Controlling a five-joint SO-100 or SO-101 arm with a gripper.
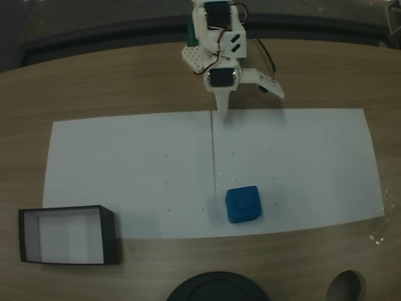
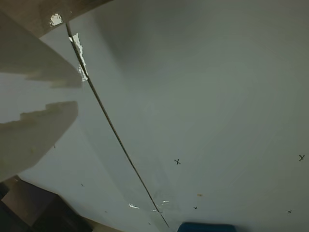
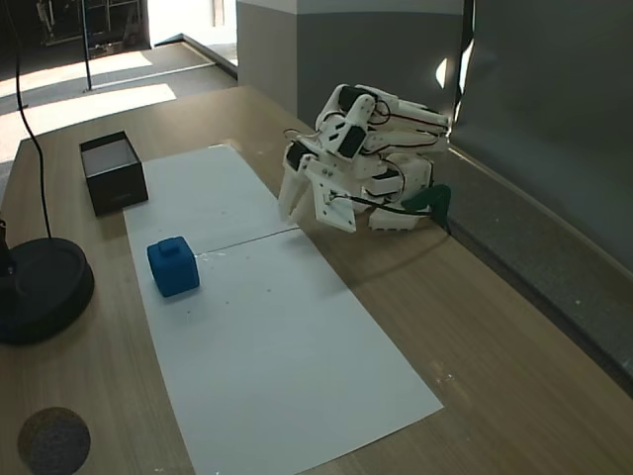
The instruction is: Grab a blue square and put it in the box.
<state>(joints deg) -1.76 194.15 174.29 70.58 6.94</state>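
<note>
1. Hand (image 1: 250, 103) folded back at far edge of paper (image 1: 125, 175), fingers apart, holding nothing.
2. Blue square (image 1: 243, 204) on paper, well apart from hand, nearer camera in a fixed view.
3. Box (image 1: 67, 236) on counter (image 1: 94, 81), off paper's corner.

Bright blue rounded cube (image 1: 243, 204), raised square knob on top. Shallow rectangular box (image 1: 66, 234): black walls, white inside. 2 white paper sheets (image 1: 131, 175), dotted with tiny dark marks, small black crosses in the wrist view. Light brown wood-grain table (image 1: 94, 81). White plastic arm (image 3: 361, 158), black motors, green base part.
</note>
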